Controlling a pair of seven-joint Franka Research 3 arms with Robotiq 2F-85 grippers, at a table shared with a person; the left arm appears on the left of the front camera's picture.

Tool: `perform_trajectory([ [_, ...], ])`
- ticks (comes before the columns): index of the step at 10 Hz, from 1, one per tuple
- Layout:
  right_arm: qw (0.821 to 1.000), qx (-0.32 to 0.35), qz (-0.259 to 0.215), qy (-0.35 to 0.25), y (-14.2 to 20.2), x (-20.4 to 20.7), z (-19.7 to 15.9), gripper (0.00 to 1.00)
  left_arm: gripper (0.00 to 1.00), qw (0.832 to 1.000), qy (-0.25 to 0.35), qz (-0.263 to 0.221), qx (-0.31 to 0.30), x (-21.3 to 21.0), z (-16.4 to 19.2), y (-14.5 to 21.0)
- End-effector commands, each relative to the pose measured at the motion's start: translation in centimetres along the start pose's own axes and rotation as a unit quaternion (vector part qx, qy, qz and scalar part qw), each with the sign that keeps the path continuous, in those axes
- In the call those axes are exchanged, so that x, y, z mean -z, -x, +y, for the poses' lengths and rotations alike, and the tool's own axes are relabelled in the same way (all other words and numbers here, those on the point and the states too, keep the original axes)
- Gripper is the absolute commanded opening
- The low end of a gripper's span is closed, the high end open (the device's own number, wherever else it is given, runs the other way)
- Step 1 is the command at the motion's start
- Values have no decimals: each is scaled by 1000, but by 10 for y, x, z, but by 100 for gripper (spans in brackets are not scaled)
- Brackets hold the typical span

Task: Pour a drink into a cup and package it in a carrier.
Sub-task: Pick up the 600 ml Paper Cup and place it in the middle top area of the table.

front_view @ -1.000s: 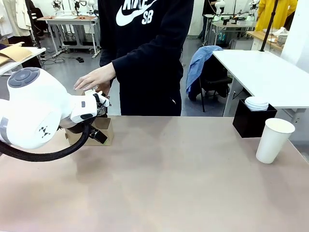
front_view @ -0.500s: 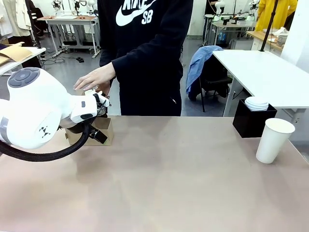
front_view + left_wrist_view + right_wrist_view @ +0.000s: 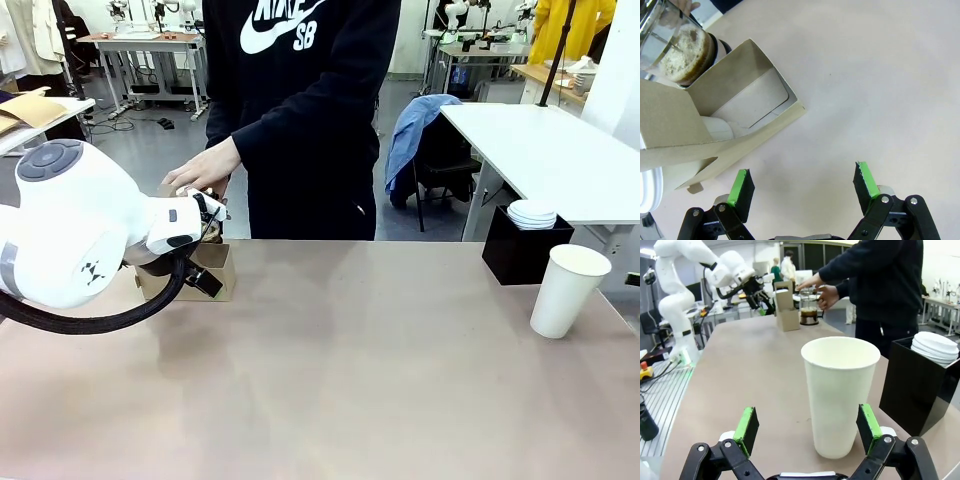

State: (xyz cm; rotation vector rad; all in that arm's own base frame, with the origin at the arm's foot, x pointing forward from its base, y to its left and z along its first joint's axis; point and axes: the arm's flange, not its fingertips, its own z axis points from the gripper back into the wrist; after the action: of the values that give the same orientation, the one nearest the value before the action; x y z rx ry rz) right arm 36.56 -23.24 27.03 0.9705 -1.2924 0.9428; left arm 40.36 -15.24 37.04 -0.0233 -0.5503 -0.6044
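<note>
Sweatshirt (image 3: 300,100) print "NIKE SB"; cup (image 3: 567,290) plain white.

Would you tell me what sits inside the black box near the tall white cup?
A stack of white round lids pokes above the rim of the black box. Its walls hide the lower stack and anything beneath.

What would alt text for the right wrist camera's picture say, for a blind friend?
A tall white paper cup stands straight ahead of the right tool, whose green-padded jaws are open. A black box of white lids sits beside it; farther off, a person's hand holds a glass pot of dark drink by a cardboard carrier.
</note>
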Motion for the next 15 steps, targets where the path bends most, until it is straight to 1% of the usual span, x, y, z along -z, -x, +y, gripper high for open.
perform_trajectory([
  [1, 1000, -7, -11, 21, 7, 19, -3, 100, 100, 1000, 1, 0, 0, 0, 0, 0],
  [2, 998, 49, -16, 44, -1, 22, -1, 100, 100, 1000, 1, 0, 0, 0, 0, 0],
  [3, 1000, 3, -6, 4, 4, 9, -2, 100, 100, 1000, 1, 0, 0, 0, 0, 0],
  [4, 1000, 3, -6, 4, 4, 9, -2, 100, 100, 1000, 1, 0, 0, 0, 0, 0],
  [5, 1000, 19, -12, 14, 9, 16, -1, 100, 100, 1000, 1, 0, 0, 0, 0, 0],
  [6, 999, 7, -18, 30, 7, 23, 0, 100, 100, 1000, 1, 0, 0, 0, 0, 0],
  [8, 998, 4, -27, 48, 9, 32, -3, 100, 100, 1000, 1, 0, 0, 0, 0, 0],
  [11, 998, 6, -34, 55, 16, 41, -8, 100, 100, 1000, 1, 0, 0, 0, 0, 0],
  [15, 998, 17, -29, 53, 26, 53, -16, 100, 100, 1000, 1, 0, 0, 0, 0, 0],
])
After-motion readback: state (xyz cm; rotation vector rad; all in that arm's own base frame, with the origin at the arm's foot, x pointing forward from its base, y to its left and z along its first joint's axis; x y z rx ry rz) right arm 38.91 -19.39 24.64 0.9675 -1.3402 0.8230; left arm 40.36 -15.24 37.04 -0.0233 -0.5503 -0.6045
